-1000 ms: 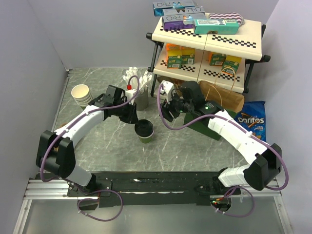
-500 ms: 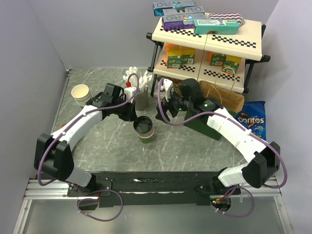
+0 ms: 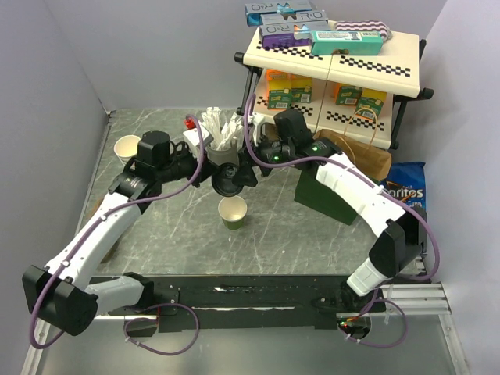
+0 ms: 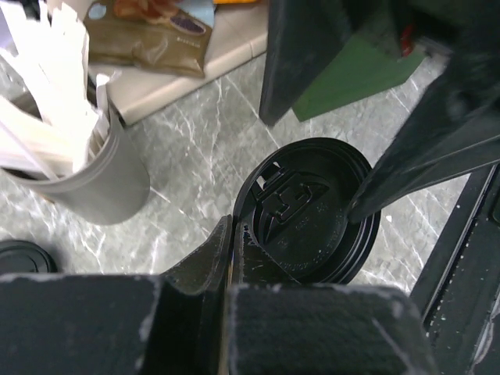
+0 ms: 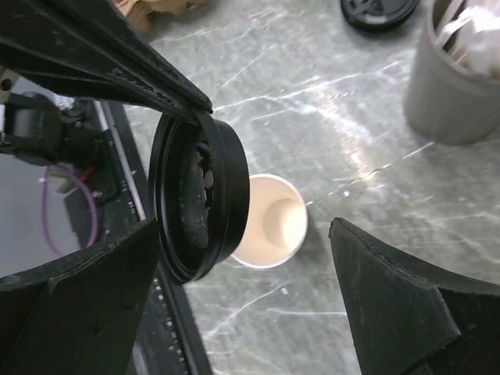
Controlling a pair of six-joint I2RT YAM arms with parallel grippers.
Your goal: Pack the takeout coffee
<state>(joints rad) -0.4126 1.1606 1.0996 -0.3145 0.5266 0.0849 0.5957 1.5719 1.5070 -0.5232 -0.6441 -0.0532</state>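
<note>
Since the earlier frames the black lid [image 3: 229, 181] has come off the green cup [image 3: 233, 212] and risen clear of it. Both arms have closed in round it.

- Cup: upright on the tabletop [image 3: 172, 234], mouth open, pale inside. No liquid visible.
- Lid: in the air, just above and behind the cup, tipped on edge in the right wrist view.
- Left tool [image 4: 232, 238]: fingers pressed nearly together, pinching the lid by one spot on its rim.
- Right tool [image 5: 244, 225]: spread wide, gripping nothing. One finger sits just beside the lid, the other well apart.
- Grey cutlery holder [image 3: 226, 158] is close behind both tools. A dark green bag [image 3: 324, 195] stands to the right, probably where the coffee goes.

Risks, as I judge them:
- A one-point rim pinch is weak, so a nudge from the right finger could swing or drop the lid.
- Tools this close may clash.
- Either arm could tip the uncovered cup.
- Packing it unlidded leaves the job half done.
- The cutlery holder could be clipped on the way out.
</note>
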